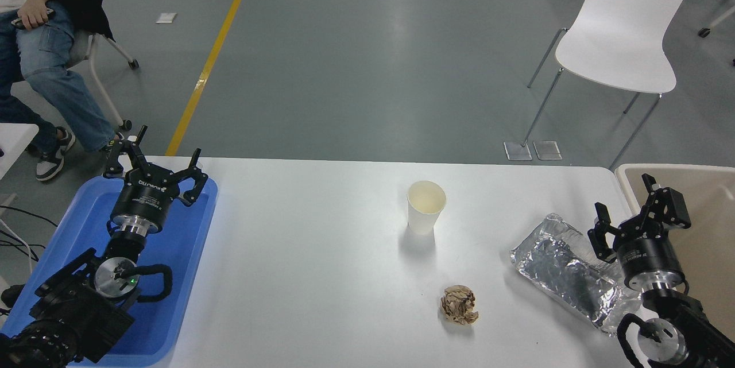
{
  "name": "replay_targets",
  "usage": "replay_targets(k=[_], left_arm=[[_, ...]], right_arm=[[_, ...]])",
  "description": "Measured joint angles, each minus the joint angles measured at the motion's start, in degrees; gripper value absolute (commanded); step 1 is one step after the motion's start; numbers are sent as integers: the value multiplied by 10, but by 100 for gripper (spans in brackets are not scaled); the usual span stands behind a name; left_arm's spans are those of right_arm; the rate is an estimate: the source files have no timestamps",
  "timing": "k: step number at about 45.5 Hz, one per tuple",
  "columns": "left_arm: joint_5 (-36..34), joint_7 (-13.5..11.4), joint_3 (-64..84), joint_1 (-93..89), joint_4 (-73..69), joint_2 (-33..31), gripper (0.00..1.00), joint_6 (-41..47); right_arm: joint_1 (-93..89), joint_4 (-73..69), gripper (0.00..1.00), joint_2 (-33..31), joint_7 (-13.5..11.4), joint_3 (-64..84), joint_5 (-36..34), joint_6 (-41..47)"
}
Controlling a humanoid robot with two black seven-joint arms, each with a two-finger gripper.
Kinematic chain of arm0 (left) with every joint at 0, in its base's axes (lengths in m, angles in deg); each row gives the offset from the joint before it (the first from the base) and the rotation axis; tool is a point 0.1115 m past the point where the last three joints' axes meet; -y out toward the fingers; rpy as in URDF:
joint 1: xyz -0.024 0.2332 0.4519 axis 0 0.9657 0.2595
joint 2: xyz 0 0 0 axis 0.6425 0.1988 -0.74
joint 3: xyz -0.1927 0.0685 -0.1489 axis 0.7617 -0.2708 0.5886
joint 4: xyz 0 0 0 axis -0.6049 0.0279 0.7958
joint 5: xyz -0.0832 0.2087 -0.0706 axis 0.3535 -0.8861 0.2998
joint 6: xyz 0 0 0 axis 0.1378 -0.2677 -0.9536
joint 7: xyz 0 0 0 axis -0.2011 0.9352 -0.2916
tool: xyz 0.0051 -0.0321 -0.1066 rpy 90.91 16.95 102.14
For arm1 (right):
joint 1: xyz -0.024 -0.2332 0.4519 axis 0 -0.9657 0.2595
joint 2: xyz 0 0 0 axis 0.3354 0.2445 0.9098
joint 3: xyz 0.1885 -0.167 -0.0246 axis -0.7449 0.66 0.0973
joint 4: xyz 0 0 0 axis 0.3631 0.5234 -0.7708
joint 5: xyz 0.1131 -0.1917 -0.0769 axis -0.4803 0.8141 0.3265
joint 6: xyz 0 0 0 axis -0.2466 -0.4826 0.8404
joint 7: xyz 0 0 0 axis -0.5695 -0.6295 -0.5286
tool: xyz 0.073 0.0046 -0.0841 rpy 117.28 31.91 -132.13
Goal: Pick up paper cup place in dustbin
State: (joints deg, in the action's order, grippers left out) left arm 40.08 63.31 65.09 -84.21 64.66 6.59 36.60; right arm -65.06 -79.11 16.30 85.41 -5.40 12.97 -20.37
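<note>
Standing cup: the cup (426, 206) sits upright and alone on the worktop (310, 276), mouth up, well to the left of the right gripper (631, 207) and a little beyond it.
Weight: judged very light, seemingly empty.
Stiffness: thin paper wall, likely to buckle under a hard squeeze; the rolled rim looks the stiffest part.
Surface: plain paper, probably not slippery.
Hold: best taken across the wall just below the rim, gently, so it neither crushes nor tips.
Right fingers (600, 220): spread, grasping nothing, above the foil pouch (565, 273).
Bin (712, 224): just right of those fingers, at the worktop's edge.
Paper ball (459, 304): nearer than the cup, apart from it.
Left gripper (158, 167): parked over the blue tray (178, 299), fingers spread, empty.
</note>
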Motion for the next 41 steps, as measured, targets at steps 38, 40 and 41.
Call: replay_targets(k=[38, 40, 41], left_arm=[[0, -1, 0, 0, 0, 0, 100, 0], [0, -1, 0, 0, 0, 0, 100, 0], [0, -1, 0, 0, 0, 0, 100, 0]], right_arm=[[9, -4, 100, -1, 0, -1, -1, -3], [10, -4, 100, -1, 0, -1, -1, -3], [11, -4, 100, -1, 0, -1, -1, -3]])
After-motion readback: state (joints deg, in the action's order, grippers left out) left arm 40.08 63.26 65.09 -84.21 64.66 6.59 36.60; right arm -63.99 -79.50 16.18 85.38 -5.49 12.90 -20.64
